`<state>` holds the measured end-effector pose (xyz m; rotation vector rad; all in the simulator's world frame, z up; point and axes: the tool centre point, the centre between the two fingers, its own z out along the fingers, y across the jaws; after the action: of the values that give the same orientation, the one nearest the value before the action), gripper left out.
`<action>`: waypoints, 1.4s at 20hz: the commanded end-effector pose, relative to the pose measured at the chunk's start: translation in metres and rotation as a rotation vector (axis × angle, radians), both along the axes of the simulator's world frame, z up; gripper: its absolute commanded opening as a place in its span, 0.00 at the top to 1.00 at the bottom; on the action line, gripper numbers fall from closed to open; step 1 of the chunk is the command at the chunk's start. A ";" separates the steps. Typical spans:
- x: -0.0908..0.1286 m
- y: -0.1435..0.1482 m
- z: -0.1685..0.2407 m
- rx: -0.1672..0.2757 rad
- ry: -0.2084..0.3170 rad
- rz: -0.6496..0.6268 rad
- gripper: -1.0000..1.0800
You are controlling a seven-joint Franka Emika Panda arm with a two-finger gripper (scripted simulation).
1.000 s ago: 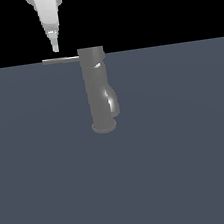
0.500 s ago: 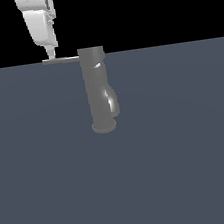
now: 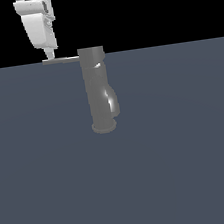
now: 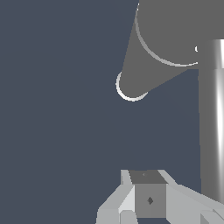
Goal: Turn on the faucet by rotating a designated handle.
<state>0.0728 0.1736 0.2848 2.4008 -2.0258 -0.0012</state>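
Observation:
The faucet (image 3: 98,90) is a dark grey upright cylinder on a round base flange, with a glossy bulge low on its body. Its handle (image 3: 61,60), a thin flat lever, sticks out level from the top toward the exterior view's left. My white gripper (image 3: 49,55) hangs over the lever's outer end, its tip at or just above the metal. Whether it touches is unclear. In the wrist view the faucet (image 4: 153,48) is seen from above and the handle (image 4: 212,118) runs as a bright strip beside my gripper (image 4: 148,177). The fingers show no gap and hold nothing.
A flat dark blue-grey floor (image 3: 182,164) surrounds the faucet. Above its far edge the background is black. Nothing else is in view.
My gripper has come down and shifted slightly toward the exterior view's left, and turned so its broad side shows. The handle and faucet look unmoved.

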 end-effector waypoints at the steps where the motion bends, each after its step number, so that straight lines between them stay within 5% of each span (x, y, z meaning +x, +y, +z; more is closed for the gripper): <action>1: -0.004 -0.001 0.000 0.000 0.000 0.000 1.00; 28: -0.070 -0.017 0.000 0.000 -0.001 0.000 1.00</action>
<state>0.0093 0.1573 0.2850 2.4027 -2.0299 0.0029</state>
